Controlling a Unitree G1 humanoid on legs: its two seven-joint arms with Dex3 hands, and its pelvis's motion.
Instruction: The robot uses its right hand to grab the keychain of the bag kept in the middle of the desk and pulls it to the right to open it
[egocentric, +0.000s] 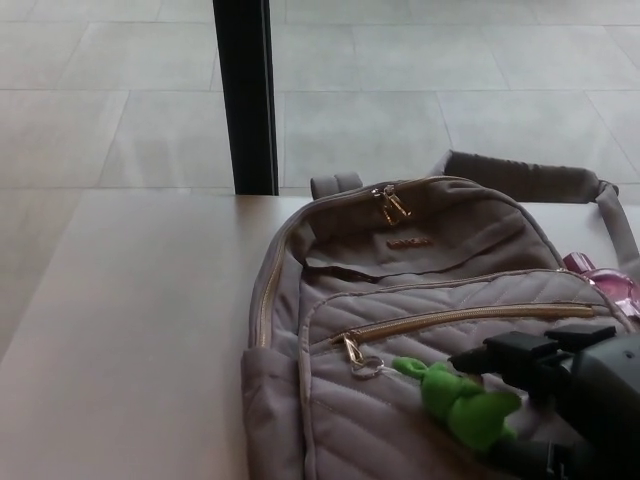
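Observation:
A grey quilted backpack (420, 260) lies on the pale desk (140, 330) with its front pocket facing up. The pocket's gold zipper (470, 317) runs across the bag, and its pull (352, 350) sits at the left end with a metal ring. A green plush keychain (462, 405) hangs from that ring. My right hand (575, 400) comes in from the lower right; its black fingers lie over the plush and its thumb shows under it, so it is shut on the keychain. My left hand is out of the picture.
A black post (245, 95) stands behind the desk's far edge, over a tiled floor. The bag's strap (530, 175) trails to the back right. A pink object (605, 275) peeks out at the bag's right side. Bare desk lies left of the bag.

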